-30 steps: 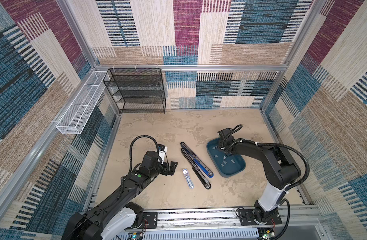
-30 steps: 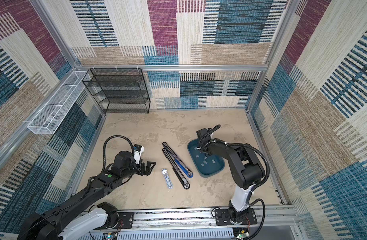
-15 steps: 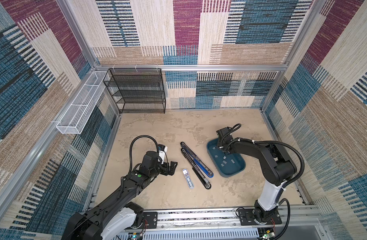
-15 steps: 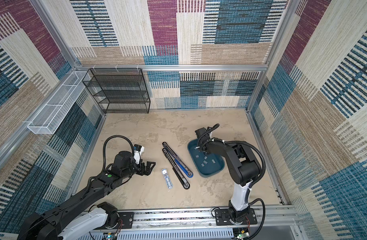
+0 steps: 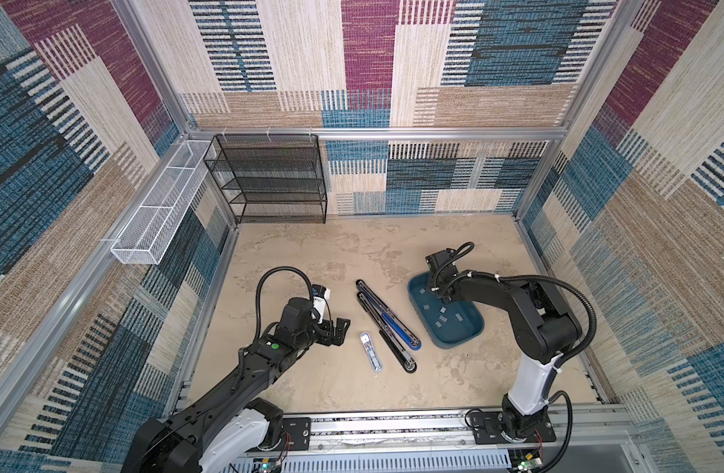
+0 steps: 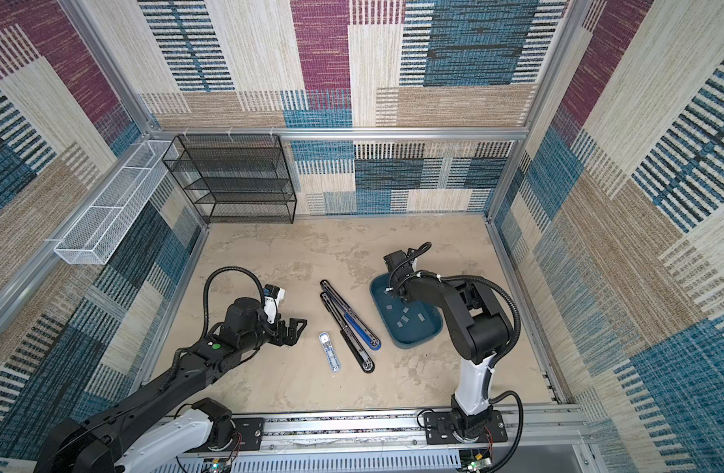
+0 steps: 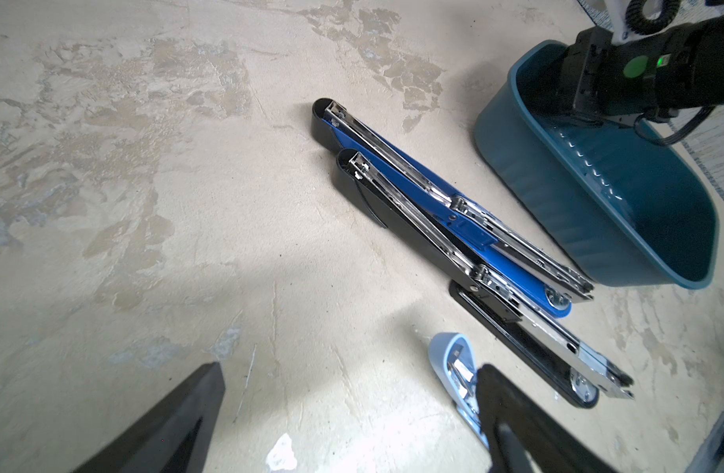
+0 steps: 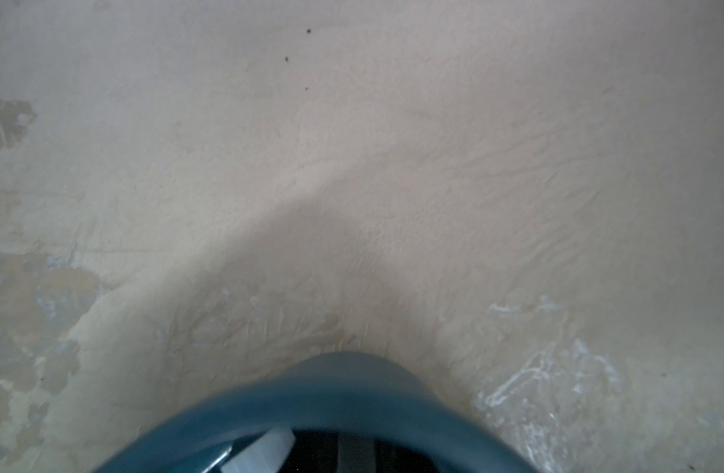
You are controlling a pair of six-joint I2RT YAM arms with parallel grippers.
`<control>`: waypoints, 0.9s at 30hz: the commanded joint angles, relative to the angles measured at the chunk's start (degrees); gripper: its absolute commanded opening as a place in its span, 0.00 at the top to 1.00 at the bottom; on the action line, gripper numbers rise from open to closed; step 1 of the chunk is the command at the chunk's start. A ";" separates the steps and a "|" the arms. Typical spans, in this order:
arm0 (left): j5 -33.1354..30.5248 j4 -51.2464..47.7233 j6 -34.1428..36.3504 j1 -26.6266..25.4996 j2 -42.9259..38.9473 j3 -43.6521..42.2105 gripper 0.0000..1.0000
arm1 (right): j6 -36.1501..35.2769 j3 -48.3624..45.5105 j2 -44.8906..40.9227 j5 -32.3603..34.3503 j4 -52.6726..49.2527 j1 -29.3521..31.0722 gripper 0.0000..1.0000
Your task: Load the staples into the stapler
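The right gripper (image 5: 435, 288) is closing, still slightly open, at the tray's (image 5: 469, 329) far end among the staples (image 5: 443, 317); whether it caught one, I cannot tell. The left gripper (image 5: 339, 331) stays wide open, unmoved.

- Staples (image 5: 442, 318): small flat light-grey strips, lying loose and scattered on the floor of the blue tray (image 5: 460, 338).
- Blue stapler (image 5: 389, 318) and black stapler (image 5: 396, 351): long, opened out flat with metal rails up, lying side by side and touching, diagonal on the tabletop (image 5: 331, 254), just beside the tray.
- Light-blue stapler (image 5: 370, 352): short, metal side up, lying near the black stapler.
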 commanded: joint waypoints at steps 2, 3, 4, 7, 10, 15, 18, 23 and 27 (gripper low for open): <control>0.03 0.66 1.19 0.09 0.04 0.17 0.01 | -0.45 -0.18 0.09 -1.93 -2.89 0.04 0.82; 0.03 0.69 1.23 0.07 0.04 0.17 0.01 | -0.63 -0.13 -0.06 -1.97 -3.04 0.04 0.82; 0.03 0.63 1.25 0.08 0.00 0.11 0.01 | -0.65 -0.04 -0.10 -1.98 -3.16 0.04 0.82; 0.03 0.64 1.14 0.02 -0.04 0.18 0.01 | -1.19 0.74 0.02 -2.39 -4.05 0.03 0.77; 0.05 0.62 1.20 0.07 0.03 0.17 0.01 | -2.42 3.23 1.08 -3.25 -6.51 0.00 0.73; 0.03 0.67 1.23 0.12 0.08 0.17 0.01 | -3.64 5.68 1.83 -3.30 -9.40 0.00 0.70; 0.15 0.65 1.23 0.11 0.12 0.17 0.01 | -4.19 6.49 2.20 -3.08 -10.42 -0.09 0.70; 0.04 0.68 1.21 0.07 0.07 0.18 0.01 | -4.85 7.44 3.49 -3.53 -10.97 -0.34 0.70; 0.03 0.62 1.22 0.07 0.13 0.17 0.01 | -4.94 7.55 3.67 -3.77 -11.07 -0.61 0.72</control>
